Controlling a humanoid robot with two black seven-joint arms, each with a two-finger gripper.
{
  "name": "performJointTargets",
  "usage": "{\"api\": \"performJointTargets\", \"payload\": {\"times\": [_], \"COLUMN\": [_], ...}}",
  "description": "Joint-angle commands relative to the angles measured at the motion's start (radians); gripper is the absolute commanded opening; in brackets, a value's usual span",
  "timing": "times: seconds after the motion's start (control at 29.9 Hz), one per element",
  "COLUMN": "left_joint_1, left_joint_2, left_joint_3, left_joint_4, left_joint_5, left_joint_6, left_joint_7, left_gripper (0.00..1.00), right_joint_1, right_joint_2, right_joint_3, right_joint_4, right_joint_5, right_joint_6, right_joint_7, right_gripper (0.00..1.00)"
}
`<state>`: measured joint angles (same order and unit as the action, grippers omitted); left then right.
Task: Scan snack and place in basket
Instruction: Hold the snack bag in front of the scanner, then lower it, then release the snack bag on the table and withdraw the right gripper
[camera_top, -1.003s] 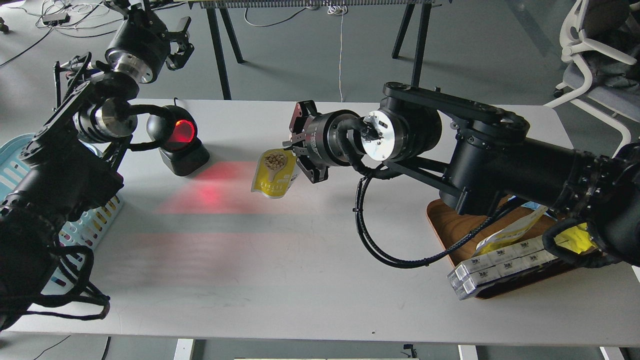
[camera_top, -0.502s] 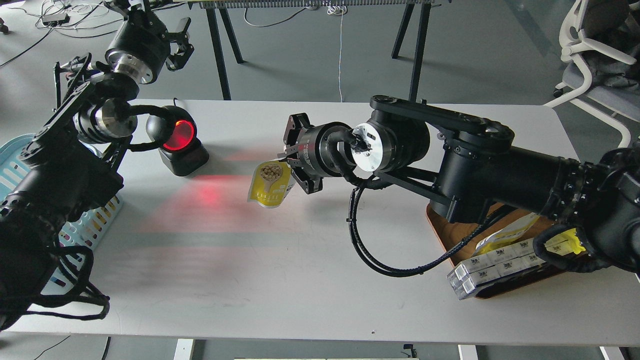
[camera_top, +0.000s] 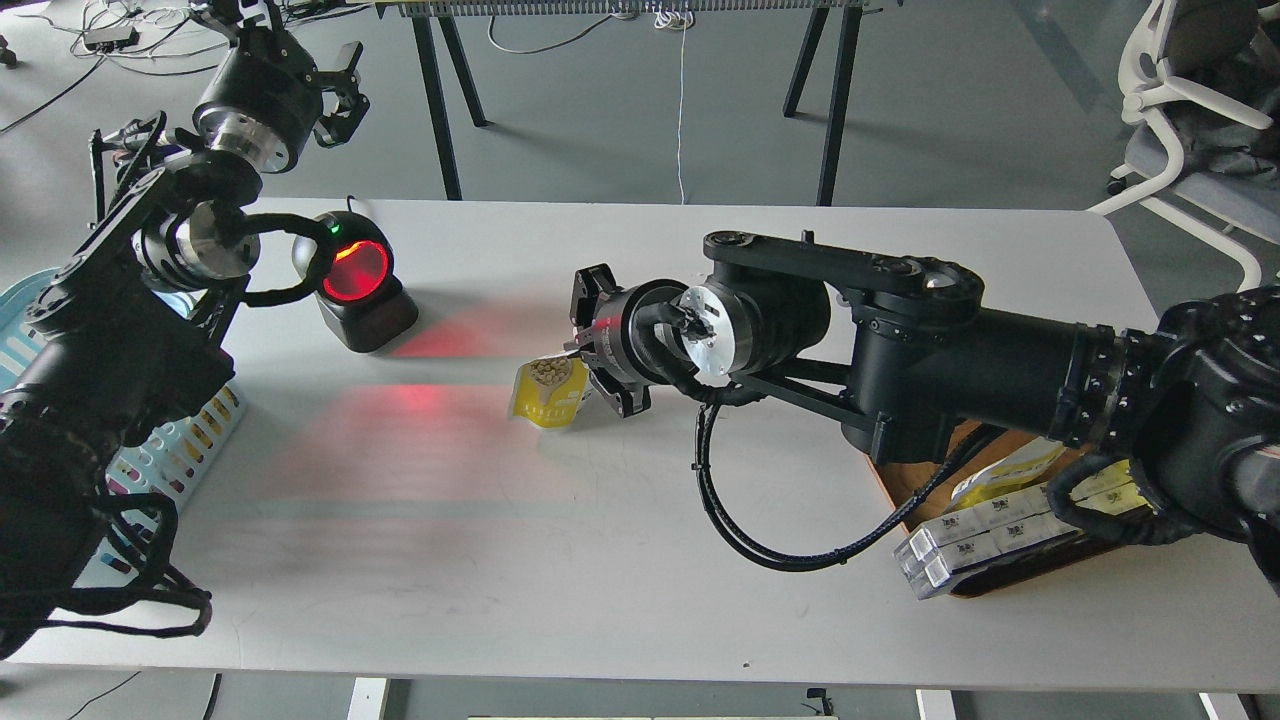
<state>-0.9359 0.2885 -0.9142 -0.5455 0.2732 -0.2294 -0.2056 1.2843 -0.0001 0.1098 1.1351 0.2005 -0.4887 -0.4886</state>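
The snack (camera_top: 548, 391), a small yellow-and-white pouch with a round picture of pale beans, hangs low over the white table (camera_top: 560, 540) near its middle. My right gripper (camera_top: 592, 352) is shut on its top right edge. A black barcode scanner (camera_top: 352, 280) with a glowing red window stands to the left and casts red light on the table toward the pouch. The light blue basket (camera_top: 150, 455) sits at the table's left edge, mostly hidden behind my left arm. My left gripper (camera_top: 335, 88) is raised above the table's far left edge, away from everything; its fingers look spread.
A brown wooden tray (camera_top: 890, 480) at the right front holds white boxes (camera_top: 975, 540) and yellow packs (camera_top: 1015, 465), partly under my right arm. A black cable (camera_top: 760, 540) loops from the right wrist over the table. Table legs and a white chair (camera_top: 1190, 110) stand behind.
My right gripper has lowered and come nearer with the snack, which now hangs close to the tabletop. The left arm has shifted slightly left. A green light now shows on the scanner.
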Motion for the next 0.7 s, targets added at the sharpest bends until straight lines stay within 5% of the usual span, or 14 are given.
{"api": "performJointTargets", "payload": {"times": [0.0,0.1,0.27,0.67], "left_joint_1": [-0.001,-0.001,-0.001,-0.004], "left_joint_2": [0.0,-0.002,-0.003,-0.003], "left_joint_3": [0.0,0.0,0.0,0.001], "left_joint_4": [0.001,0.001,0.002,0.001], "left_joint_5": [0.0,0.0,0.0,0.001], "left_joint_6": [-0.001,-0.001,0.001,0.001], "left_joint_7": [0.0,0.0,-0.001,0.002], "left_gripper": [1.0,1.0,1.0,1.0], "right_joint_1": [0.003,0.006,0.023,0.049], "right_joint_2": [0.0,0.0,0.0,-0.001], "right_joint_3": [-0.001,0.001,0.019,0.073], "right_joint_4": [-0.015,-0.017,-0.02,-0.021], "right_joint_5": [0.0,-0.004,-0.009,-0.012], "right_joint_6": [0.0,0.0,0.0,0.0], "right_joint_7": [0.0,0.0,0.0,0.0], "right_gripper": [0.36,0.61,0.81,0.92]}}
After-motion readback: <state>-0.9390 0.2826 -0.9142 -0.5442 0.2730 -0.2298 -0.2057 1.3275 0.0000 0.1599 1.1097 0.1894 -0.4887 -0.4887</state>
